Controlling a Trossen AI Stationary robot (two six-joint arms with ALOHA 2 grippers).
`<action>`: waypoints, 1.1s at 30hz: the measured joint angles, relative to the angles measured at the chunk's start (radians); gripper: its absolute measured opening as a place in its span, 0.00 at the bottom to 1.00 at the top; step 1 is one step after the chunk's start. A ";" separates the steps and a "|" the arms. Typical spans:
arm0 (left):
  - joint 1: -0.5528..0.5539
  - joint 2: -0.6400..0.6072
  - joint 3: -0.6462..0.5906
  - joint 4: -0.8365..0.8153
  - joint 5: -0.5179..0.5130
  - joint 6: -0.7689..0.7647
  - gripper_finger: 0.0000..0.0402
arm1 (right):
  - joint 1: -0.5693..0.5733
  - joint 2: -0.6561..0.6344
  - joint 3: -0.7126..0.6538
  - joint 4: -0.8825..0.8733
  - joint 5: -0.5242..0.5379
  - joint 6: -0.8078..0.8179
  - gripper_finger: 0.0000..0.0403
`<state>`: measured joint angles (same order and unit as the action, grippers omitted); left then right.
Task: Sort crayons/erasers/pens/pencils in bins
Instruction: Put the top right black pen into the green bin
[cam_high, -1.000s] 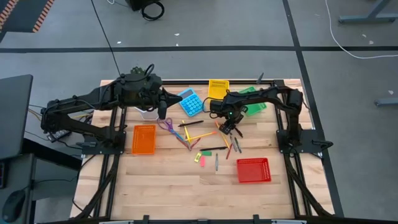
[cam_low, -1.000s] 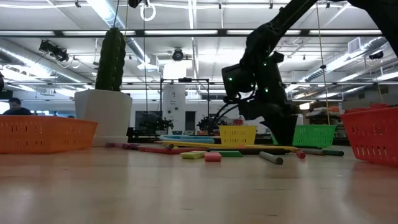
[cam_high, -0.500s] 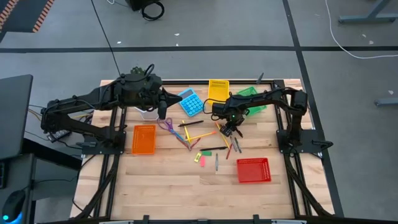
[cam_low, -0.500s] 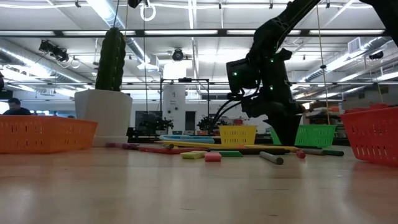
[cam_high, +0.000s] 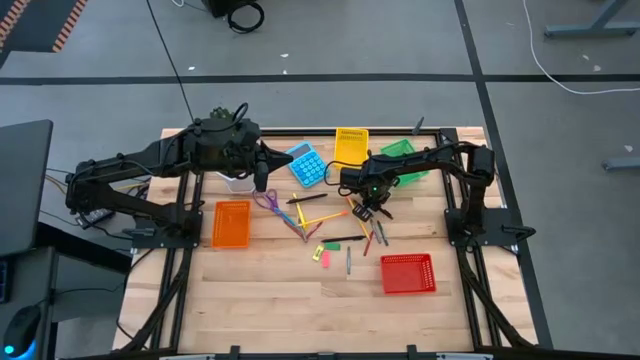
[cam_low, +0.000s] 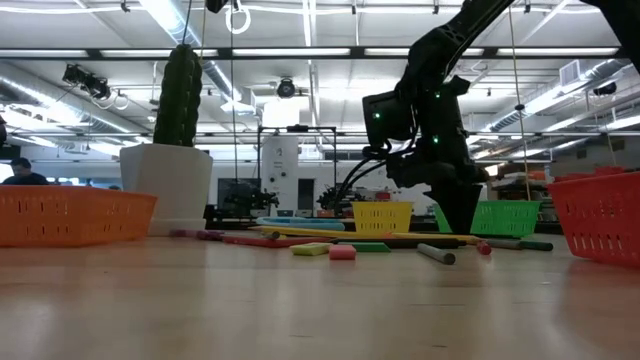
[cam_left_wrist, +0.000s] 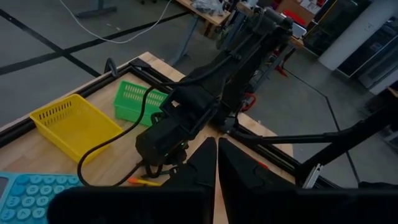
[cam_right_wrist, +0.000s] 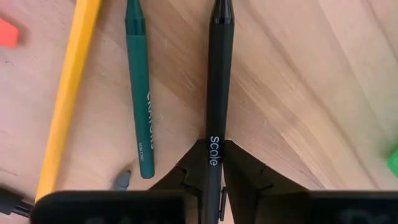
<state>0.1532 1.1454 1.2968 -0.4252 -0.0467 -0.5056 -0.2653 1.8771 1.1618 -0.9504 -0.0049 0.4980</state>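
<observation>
My right gripper (cam_high: 368, 209) points down at the middle of the table and is shut on a black pen (cam_right_wrist: 219, 81) that lies flat on the wood. Beside the pen lie a dark green stick (cam_right_wrist: 140, 93) and a yellow pencil (cam_right_wrist: 68, 106). More sticks, a pink eraser (cam_high: 325, 258) and a green eraser (cam_high: 331, 246) are scattered toward the near side. The orange bin (cam_high: 231, 223), yellow bin (cam_high: 351, 142), green bin (cam_high: 405, 160) and red bin (cam_high: 408, 273) stand around them. My left gripper (cam_left_wrist: 216, 168) is shut and hangs above the table's far left. My right gripper pinches the black pen between its two fingers, one on each side of the barrel at the printed word (cam_right_wrist: 213, 151). The fingers come from above, pointing down. The pen lies flat on the table top; the stretch under the gripper is hidden.
A blue calculator (cam_high: 306, 163) lies at the back, purple-handled scissors (cam_high: 268, 202) left of the pile, and a white plant pot (cam_high: 238, 182) stands under my left arm. Bare wood shows along the near edge (cam_high: 300, 310).
My right gripper's fingers have drawn together onto the black pen, which has stayed flat on the table. The gripper has stayed over the same spot.
</observation>
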 joint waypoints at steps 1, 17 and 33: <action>0.000 0.000 0.000 0.000 0.000 -0.003 0.06 | 0.000 0.000 0.000 0.000 -0.004 0.000 0.13; 0.000 0.000 0.000 -0.016 0.001 -0.002 0.06 | 0.000 -0.049 0.001 -0.014 -0.028 0.000 0.14; 0.000 0.000 -0.001 -0.016 0.000 0.000 0.06 | 0.000 -0.060 0.002 -0.002 -0.022 -0.001 0.13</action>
<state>0.1532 1.1450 1.2961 -0.4416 -0.0467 -0.5056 -0.2653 1.8175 1.1633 -0.9526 -0.0269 0.4969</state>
